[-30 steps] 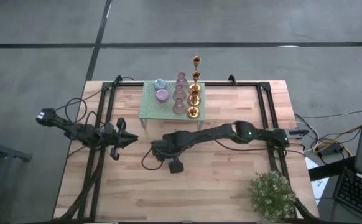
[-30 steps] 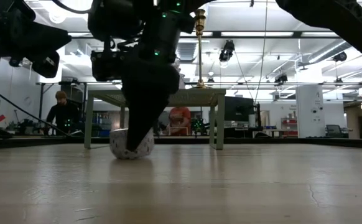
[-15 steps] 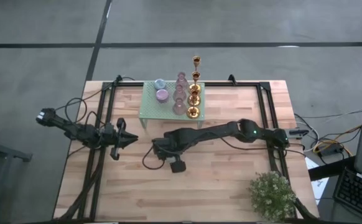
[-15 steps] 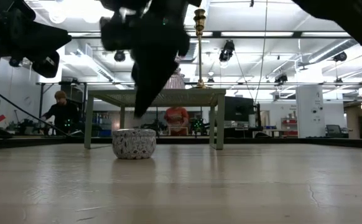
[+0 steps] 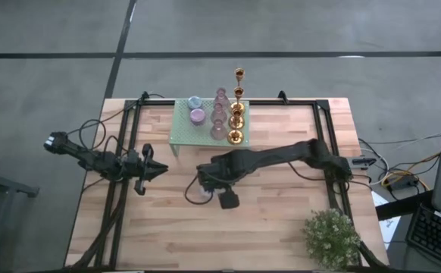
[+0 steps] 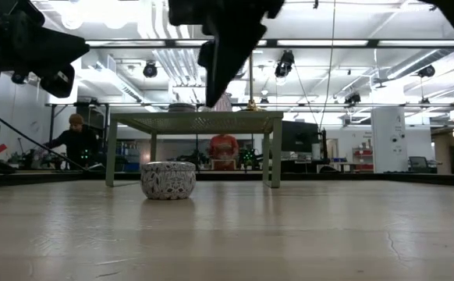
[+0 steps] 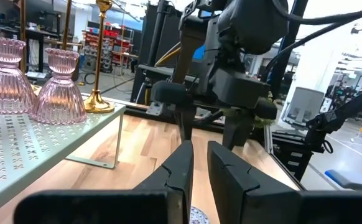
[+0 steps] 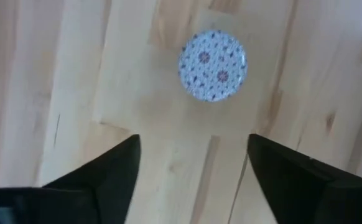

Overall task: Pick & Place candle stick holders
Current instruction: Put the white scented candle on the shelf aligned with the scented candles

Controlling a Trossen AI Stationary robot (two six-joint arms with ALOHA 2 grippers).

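Sitting alone on the bare wood of the table (image 5: 281, 227), the squat patterned holder (image 6: 168, 180) rests flat on its base, in front of the mint-green rack (image 5: 184, 130) and clear of its legs; the right gripper (image 8: 193, 163) hangs directly above it with nothing between its fingers, which are spread wide apart, the holder's round white-and-blue top (image 8: 213, 65) showing past them with a gap all round; in the low view the gripper is lifted well off the holder, up at about the level of the rack's top; the right arm (image 5: 281, 157) reaches from the table's right side across the middle, bent down at the wrist; the other candle stick holders (image 5: 228, 114), pink glass, gold and pastel, stand on the rack; the left gripper (image 7: 197, 177) waits at the table's left side, held above the table and pointing toward the right arm, its fingers close together with only a narrow slit between them.
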